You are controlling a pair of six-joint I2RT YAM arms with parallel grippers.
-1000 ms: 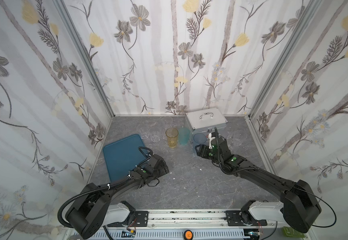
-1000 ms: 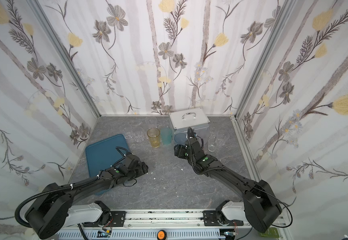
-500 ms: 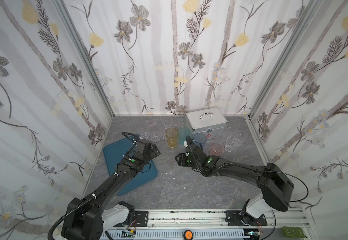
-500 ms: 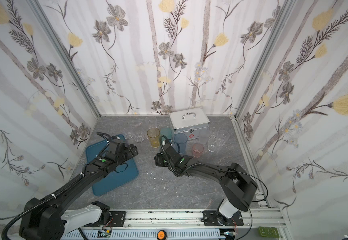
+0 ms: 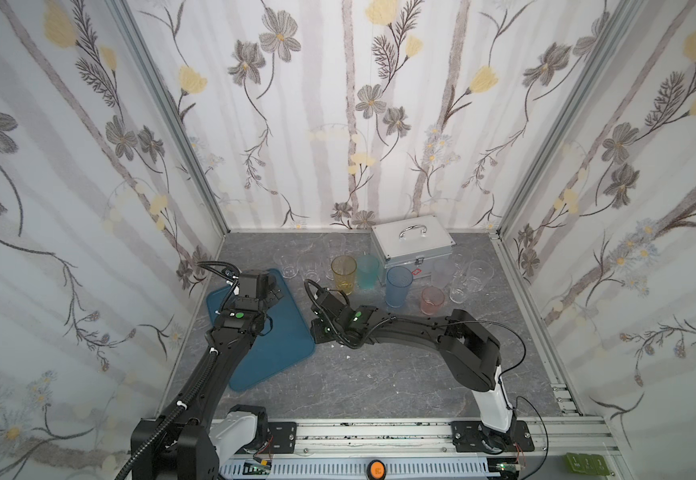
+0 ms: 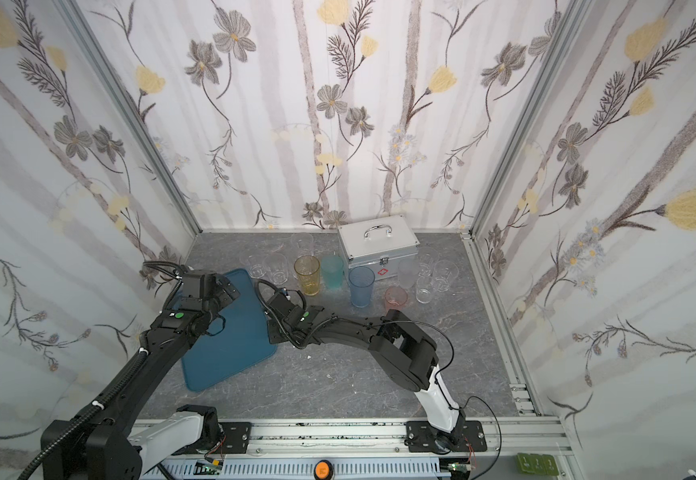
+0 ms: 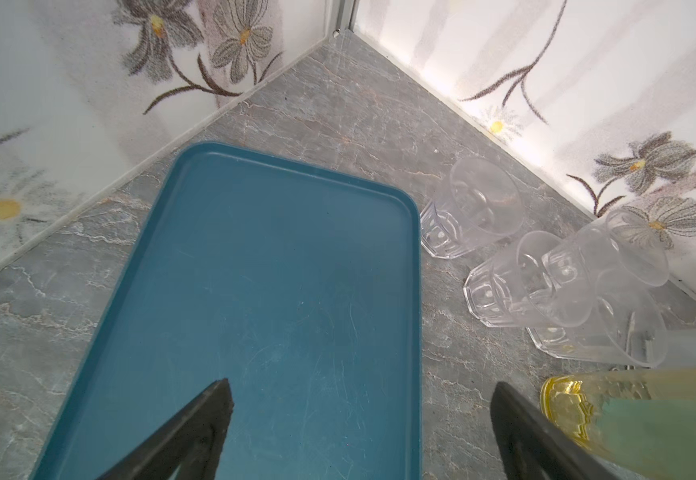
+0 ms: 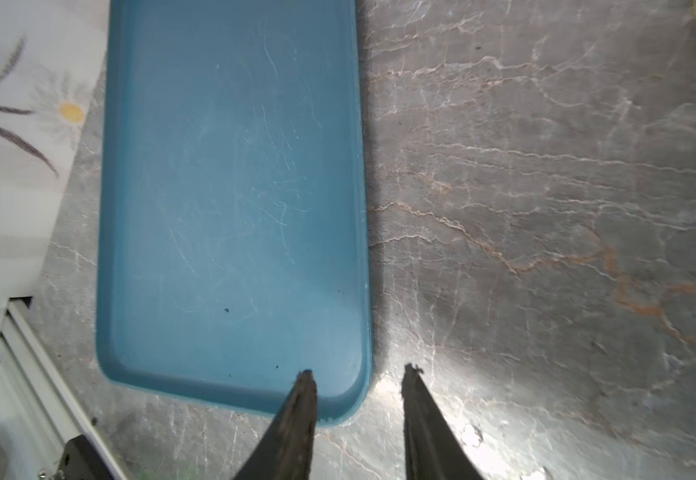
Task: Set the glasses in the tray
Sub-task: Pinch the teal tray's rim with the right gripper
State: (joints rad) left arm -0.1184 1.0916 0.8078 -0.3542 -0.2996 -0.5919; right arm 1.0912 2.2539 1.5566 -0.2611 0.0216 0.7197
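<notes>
Left gripper [image 7: 362,399]: fingers [image 7: 196,432] wide apart, empty, above the tray [image 7: 279,257]. Right gripper [image 8: 358,372]: fingers [image 8: 296,415] part-open astride the tray's corner rim, seemingly not gripping.

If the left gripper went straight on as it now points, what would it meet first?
Most likely the bare floor of the tray: the open left gripper angles down over it. The clear glasses stand aside, beyond its rim. Height is unclear.
</notes>
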